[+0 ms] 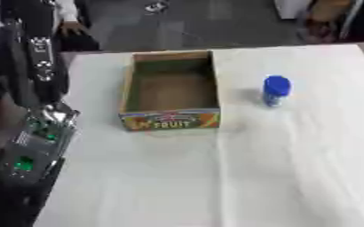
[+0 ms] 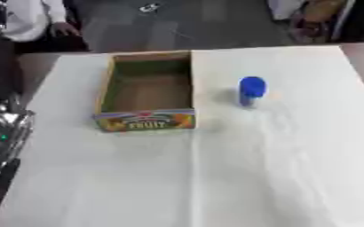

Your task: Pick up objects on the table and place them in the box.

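A cardboard box (image 1: 169, 120) with a colourful "FRUIT" front panel stands open-topped on the white table, left of centre; I see only its brown floor inside. To its right a small bottle with a blue cap (image 1: 276, 90) stands upright on the cloth, a short gap from the box. My left arm (image 1: 31, 146), black and silver with green lights, hangs along the table's left edge. Its hand (image 1: 14, 201) is only a dark shape in the lower left corner. My right hand shows in neither view.
The white cloth (image 1: 239, 177) covers the table, with a fold line running down from the box's right corner. Beyond the far edge lie a dark floor, furniture legs and a seated person in a white top (image 2: 29, 20).
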Robot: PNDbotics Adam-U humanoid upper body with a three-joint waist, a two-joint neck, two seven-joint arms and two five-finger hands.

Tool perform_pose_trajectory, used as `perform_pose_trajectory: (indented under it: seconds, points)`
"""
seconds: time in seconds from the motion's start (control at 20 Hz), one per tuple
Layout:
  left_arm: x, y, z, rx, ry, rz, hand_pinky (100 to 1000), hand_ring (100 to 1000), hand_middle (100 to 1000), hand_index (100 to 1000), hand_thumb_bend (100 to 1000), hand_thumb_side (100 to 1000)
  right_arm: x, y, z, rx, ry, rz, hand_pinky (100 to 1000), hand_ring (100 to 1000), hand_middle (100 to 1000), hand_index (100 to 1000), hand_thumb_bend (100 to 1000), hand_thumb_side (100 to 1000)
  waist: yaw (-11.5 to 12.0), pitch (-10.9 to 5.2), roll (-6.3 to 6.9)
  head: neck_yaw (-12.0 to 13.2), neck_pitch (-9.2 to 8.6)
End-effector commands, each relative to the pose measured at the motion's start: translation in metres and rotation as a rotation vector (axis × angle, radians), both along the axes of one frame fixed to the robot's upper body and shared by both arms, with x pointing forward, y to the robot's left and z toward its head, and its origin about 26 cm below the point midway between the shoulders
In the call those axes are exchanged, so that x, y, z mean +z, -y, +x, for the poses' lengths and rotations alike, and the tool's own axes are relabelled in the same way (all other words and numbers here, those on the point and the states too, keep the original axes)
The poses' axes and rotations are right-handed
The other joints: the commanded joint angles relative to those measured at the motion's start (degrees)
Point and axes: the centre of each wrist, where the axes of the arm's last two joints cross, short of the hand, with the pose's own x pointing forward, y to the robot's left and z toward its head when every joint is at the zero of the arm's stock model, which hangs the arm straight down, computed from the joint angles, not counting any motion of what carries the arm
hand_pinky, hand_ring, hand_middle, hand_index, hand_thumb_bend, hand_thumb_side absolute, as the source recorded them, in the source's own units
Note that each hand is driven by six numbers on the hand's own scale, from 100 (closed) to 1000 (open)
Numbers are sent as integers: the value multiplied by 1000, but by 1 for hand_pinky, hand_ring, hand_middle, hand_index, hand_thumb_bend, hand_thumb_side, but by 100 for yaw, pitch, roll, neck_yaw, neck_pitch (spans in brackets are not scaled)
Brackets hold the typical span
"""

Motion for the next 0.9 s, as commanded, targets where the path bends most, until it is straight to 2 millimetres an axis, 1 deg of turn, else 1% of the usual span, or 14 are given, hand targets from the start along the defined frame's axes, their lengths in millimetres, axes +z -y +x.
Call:
perform_pose_trajectory:
  seconds: [0.05, 0.5, 0.7, 0.8, 0.85, 0.9]
  points:
    - [6, -2, -1, 8, 24, 7, 882, 752, 916, 895, 463, 818, 8, 1, -1, 3, 23, -20, 497, 678, 738, 733, 100, 895, 4, -56, -13, 63, -4]
    - [6, -2, -1, 9, 25, 8, 881, 748, 915, 895, 466, 820, 8, 1, -1, 5, 25, -20, 498, 678, 738, 733, 100, 894, 6, -54, -12, 50, -4]
    - [7, -3, -1, 8, 27, 8, 882, 749, 915, 895, 464, 819, 10, 3, -1, -10, 27, -29, 502, 680, 738, 733, 100, 894, 63, -49, -6, 42, -4]
    - [6, -3, -2, 6, 23, 10, 881, 749, 915, 895, 464, 820, 12, 4, -1, -35, 26, -54, 508, 684, 740, 735, 100, 894, 87, -57, -12, 7, -4]
    - [6, -3, -2, 5, 21, 11, 881, 748, 915, 895, 464, 821, 13, 5, 0, -48, 25, -74, 525, 694, 747, 742, 100, 899, 91, -62, -16, -16, -4]
    - [5, -3, -2, 5, 20, 13, 881, 748, 915, 895, 464, 821, 17, 7, 0, -68, 29, -113, 526, 695, 747, 742, 100, 899, 92, -68, -22, -46, -4]
